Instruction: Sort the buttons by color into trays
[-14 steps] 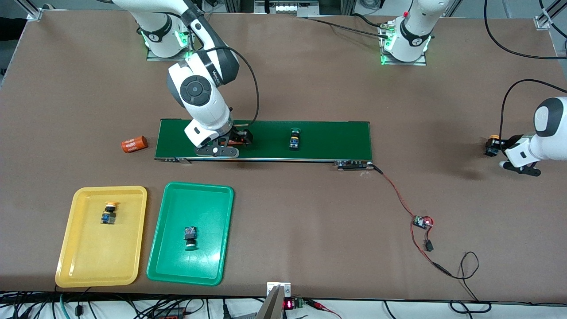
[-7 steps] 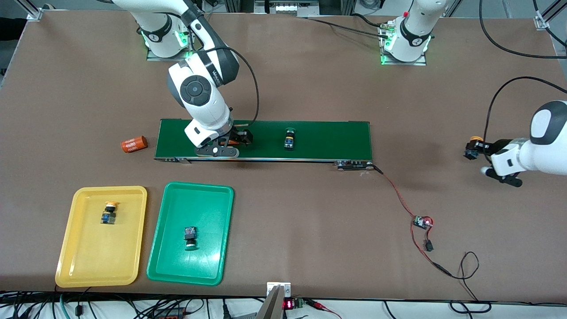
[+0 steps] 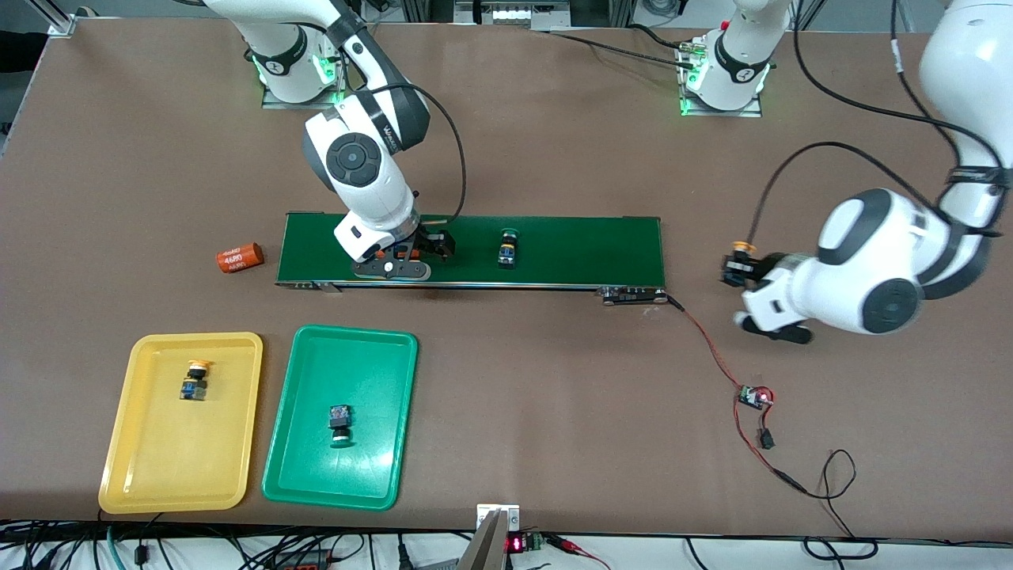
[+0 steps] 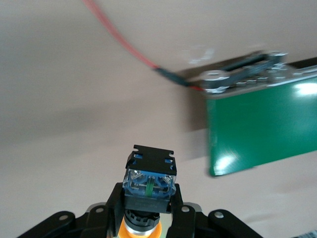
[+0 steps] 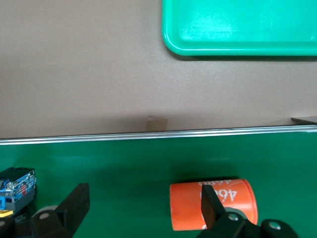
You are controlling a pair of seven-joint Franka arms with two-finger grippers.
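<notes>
Left tool (image 3: 732,269) grips button (image 3: 739,252); trays (image 3: 127,443) hold one each.

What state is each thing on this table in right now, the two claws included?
Left gripper: shut on a yellow-capped button, in the air past the belt's end.
Right gripper: open, low over the green belt, an orange cylinder beneath it.
Green-capped button on the belt: lying on its side.
Yellow tray: holds one yellow-capped button.
Green tray: holds one green-capped button.
Orange cylinder beside the belt: lying on the table.
</notes>
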